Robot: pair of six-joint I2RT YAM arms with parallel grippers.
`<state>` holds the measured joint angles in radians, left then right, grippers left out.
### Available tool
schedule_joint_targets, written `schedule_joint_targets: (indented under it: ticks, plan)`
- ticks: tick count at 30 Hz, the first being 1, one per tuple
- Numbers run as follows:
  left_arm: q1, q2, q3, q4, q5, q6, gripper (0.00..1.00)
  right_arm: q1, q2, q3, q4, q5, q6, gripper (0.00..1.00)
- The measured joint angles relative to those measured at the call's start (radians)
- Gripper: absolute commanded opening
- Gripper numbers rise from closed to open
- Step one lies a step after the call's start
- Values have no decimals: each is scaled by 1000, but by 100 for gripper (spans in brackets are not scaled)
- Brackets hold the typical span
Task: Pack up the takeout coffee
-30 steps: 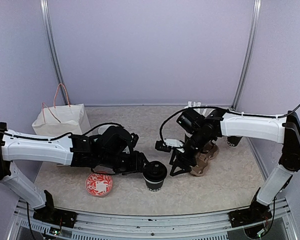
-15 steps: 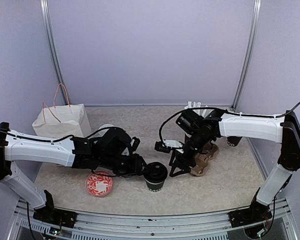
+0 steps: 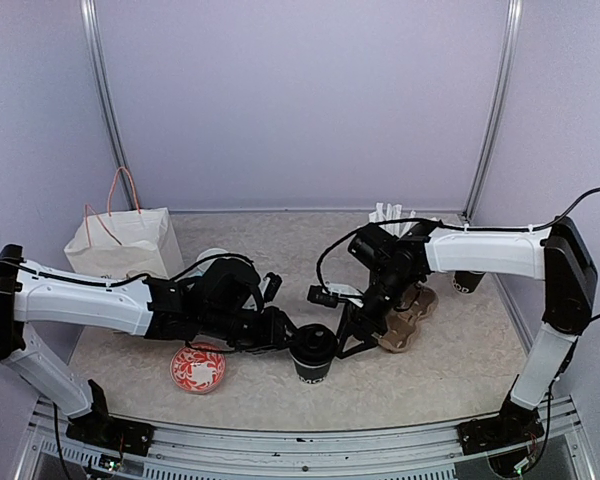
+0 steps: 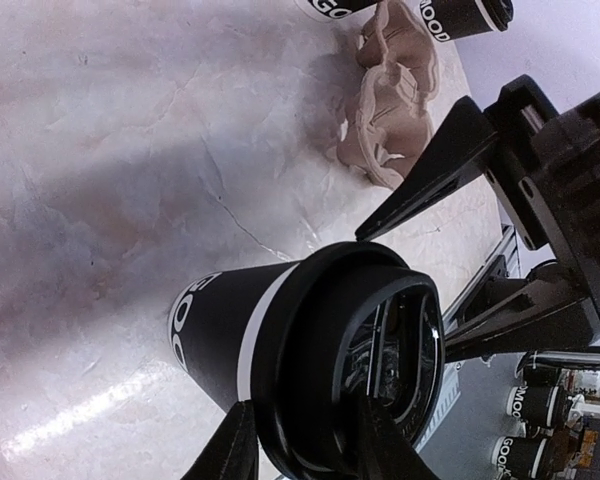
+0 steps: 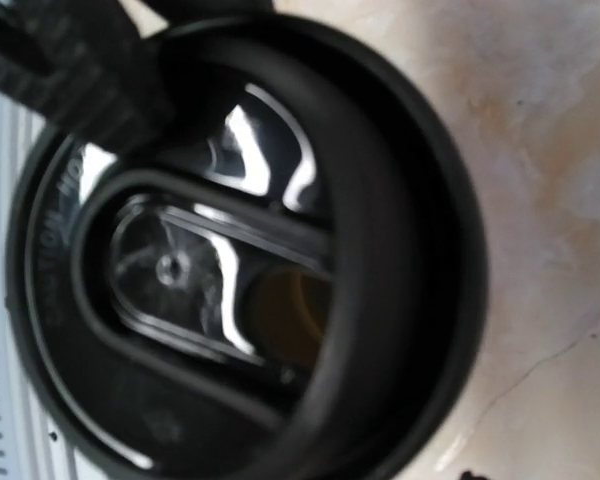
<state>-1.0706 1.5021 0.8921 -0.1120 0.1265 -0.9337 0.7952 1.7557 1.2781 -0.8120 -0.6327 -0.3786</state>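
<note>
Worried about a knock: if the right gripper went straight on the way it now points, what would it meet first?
Most likely the black lid of the takeout cup; it fills the right gripper's view.

Your two arms share one look. The left arm (image 3: 75,298) and right arm (image 3: 495,250) wear long white shells, broken by black joints at elbow and wrist. Each rises from a black base (image 3: 108,432). Thin black cables (image 3: 328,258) loop loose along both. The left hand (image 3: 288,338) and right hand (image 3: 352,338) are all black, with flat, tapering, wedge-shaped fingers (image 4: 435,175). A small black camera (image 3: 325,294) sits at the right wrist.
</note>
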Motion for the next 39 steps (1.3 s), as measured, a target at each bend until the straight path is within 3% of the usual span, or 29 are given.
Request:
schedule_joint_targets:
  ticks: [15, 19, 31, 39]
  plan:
    - [9, 69, -57, 183, -45, 49, 31, 1, 80, 23, -39, 28, 42, 65]
    - [8, 77, -58, 211, -61, 51, 35, 0, 93, 23, -44, 41, 40, 66]
    - [-7, 61, 48, 34, -176, 196, 49, 0, -41, -23, -3, 65, -6, 72]
    - [-21, 60, 115, -39, -255, 259, 50, -14, -75, -21, -10, 93, -25, 64]
